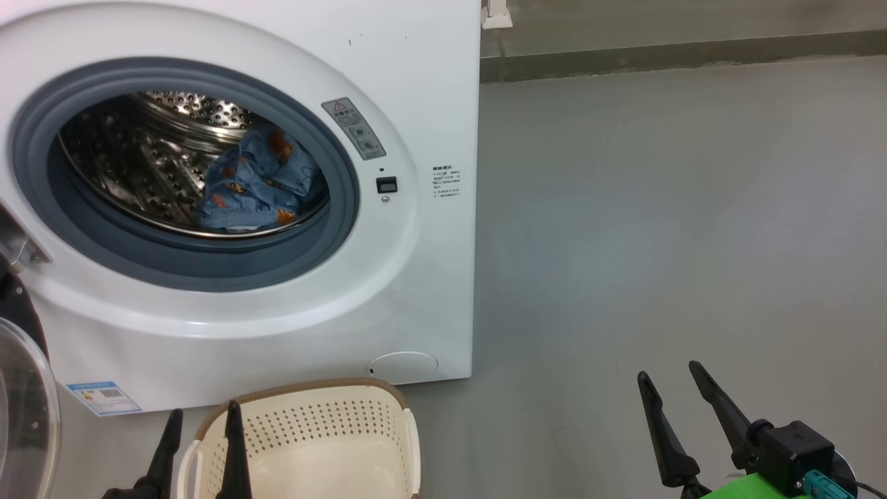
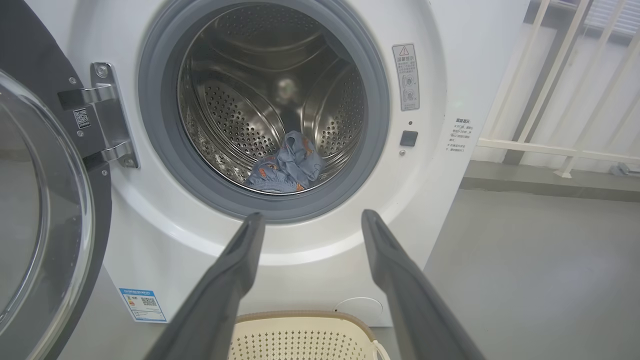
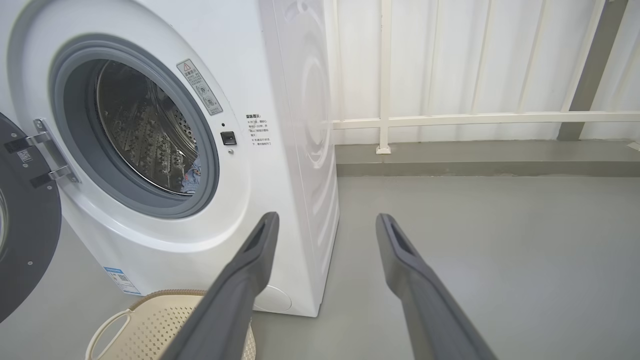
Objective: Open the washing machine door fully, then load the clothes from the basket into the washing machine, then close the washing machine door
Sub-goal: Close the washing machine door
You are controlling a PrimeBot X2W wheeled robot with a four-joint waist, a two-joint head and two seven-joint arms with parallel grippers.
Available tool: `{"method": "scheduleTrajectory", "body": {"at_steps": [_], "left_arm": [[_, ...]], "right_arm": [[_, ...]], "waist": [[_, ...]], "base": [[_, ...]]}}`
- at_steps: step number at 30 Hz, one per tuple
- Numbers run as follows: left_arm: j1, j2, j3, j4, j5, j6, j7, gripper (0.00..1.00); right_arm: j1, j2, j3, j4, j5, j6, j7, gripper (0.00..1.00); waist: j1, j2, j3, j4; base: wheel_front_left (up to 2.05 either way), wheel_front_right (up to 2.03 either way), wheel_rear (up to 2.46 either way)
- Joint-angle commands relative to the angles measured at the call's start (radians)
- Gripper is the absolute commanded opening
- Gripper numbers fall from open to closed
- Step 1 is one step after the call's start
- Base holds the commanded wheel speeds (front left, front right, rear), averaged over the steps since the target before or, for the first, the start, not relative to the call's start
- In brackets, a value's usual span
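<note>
Already in the washing machine (image 1: 429,277), clothes (image 1: 253,184)

White washing machine (image 1: 416,69) holding light-blue clothes (image 1: 256,184), with a cream basket (image 1: 326,423) sitting on a plain grey floor (image 1: 658,208).

The machine's body is showing glossy white, with a grey-blue rubber ring (image 1: 208,274) circling a silvery steel drum (image 1: 118,159) that is glinting with rows of small round holes. The clothes are showing light blue scattered with small orange-brown figures. The door (image 2: 45,200) is showing a glossy black frame around clear glass. A small blue-and-white label sticker (image 1: 104,397) is standing out on the white front. The basket is showing cream-white walls pierced with a grid of tiny holes, under a brown woven-look rim. The left gripper (image 1: 204,406) and right gripper (image 1: 668,369) are showing dark grey-black fingers.
</note>
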Motion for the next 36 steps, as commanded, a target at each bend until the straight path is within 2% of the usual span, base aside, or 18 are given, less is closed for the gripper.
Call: {"method": "scheduleTrajectory", "body": {"at_steps": [1,27,36], "left_arm": [[-0.035,0.004,0.039,-0.017,0.011,-0.007,-0.006,1.0],[-0.036,-0.002,0.042,-0.006,0.017,-0.024,-0.006,1.0],[-0.041,-0.002,0.045,0.012,0.003,-0.012,-0.006,1.0]], "right_arm": [[-0.022,-0.006,0.029,-0.021,0.006,0.01,-0.011,1.0],[-0.024,-0.006,0.028,-0.014,0.011,0.01,-0.016,1.0],[-0.027,-0.006,0.028,-0.011,0.011,0.01,-0.017,1.0]], "waist": [[0.0,0.0,-0.001,-0.001],[0.0,0.0,0.005,0.009],[0.0,0.0,0.008,0.011]], "base": [[0.0,0.0,0.0],[0.0,0.0,0.0],[-0.66,0.66,0.0]]}}
